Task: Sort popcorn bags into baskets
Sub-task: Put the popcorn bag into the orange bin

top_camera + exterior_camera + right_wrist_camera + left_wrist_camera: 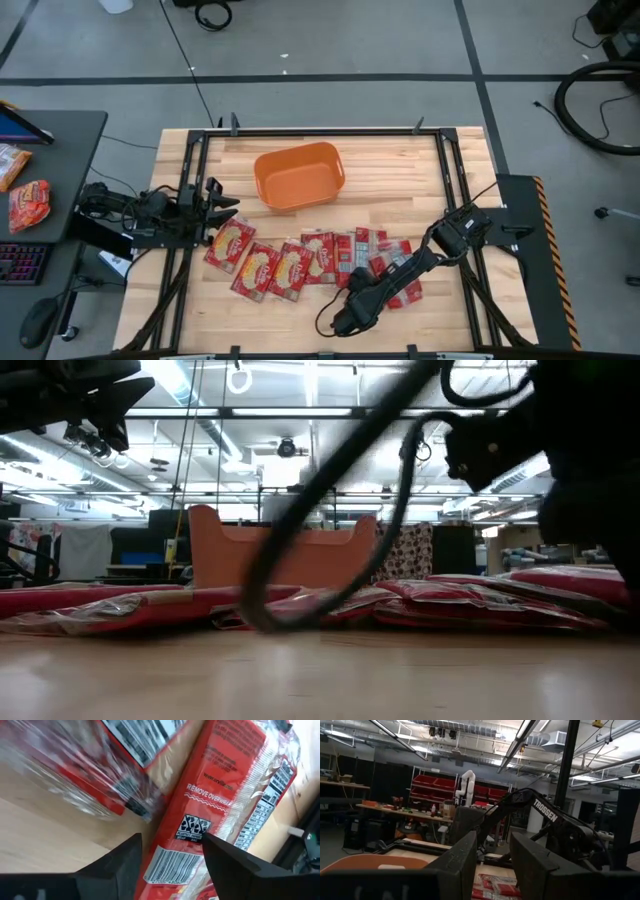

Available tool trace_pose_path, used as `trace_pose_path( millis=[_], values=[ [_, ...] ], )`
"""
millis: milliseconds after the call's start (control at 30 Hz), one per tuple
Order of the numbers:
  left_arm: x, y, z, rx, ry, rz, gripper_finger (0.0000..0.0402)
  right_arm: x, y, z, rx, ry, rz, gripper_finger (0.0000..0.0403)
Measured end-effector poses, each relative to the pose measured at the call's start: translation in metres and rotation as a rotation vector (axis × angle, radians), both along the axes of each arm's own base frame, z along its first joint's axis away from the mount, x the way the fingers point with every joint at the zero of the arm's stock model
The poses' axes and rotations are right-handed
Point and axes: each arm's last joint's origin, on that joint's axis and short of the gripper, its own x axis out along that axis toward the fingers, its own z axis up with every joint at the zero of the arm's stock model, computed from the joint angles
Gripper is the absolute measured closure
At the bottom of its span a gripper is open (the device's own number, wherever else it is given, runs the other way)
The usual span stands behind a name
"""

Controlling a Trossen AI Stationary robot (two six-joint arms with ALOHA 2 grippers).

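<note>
The popcorn bags (300, 264) lie in a bumpy row across the lower middle of the high view, flat on the wooden counter (400, 180). Some overlap each other. The orange basket (298, 175) sits above the row, near the middle of the frame, and nothing shows inside it.

The right claw (352, 312) is low over the right end of the row, at the lower middle of the frame. In the right wrist view its fingers (122, 862) are apart, with one red bag (210, 805) lying between them.

The left claw (222, 207) waits at the left side of the frame, just above the left end of the row. Its fingers (462, 860) are apart and hold nothing.
</note>
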Motion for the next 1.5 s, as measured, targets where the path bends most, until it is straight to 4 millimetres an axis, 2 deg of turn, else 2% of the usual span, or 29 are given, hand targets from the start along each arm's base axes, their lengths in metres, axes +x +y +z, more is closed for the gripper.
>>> trace_pose_path(
  millis=[167, 567, 933, 1133, 1300, 1500],
  values=[
    [0.000, 0.000, 0.000, 0.000, 0.000, 0.000, 0.0278, -0.005, -0.001, -0.006, 0.024, 0.053, 0.006, 0.0235],
    [0.000, 0.000, 0.000, 0.000, 0.000, 0.000, 0.0278, -0.004, 0.000, -0.004, 0.095, 0.093, 0.081, 0.0392],
    [0.000, 0.000, 0.000, -0.001, 0.000, 0.000, 0.0278, 0.005, 0.004, 0.010, 0.125, 0.032, 0.182, 0.0397],
    [0.000, 0.000, 0.000, -0.001, 0.000, 0.000, 0.0278, 0.015, 0.002, 0.029, 0.075, -0.069, 0.285, 0.0399],
    [0.000, 0.000, 0.000, 0.000, 0.004, 0.000, 0.0278, 0.028, 0.001, 0.049, -0.021, -0.173, 0.463, 0.0400],
    [0.001, 0.000, -0.002, 0.003, 0.016, 0.000, 0.0278, 0.045, -0.011, 0.073, -0.115, -0.260, 0.575, 0.0401]
  ],
)
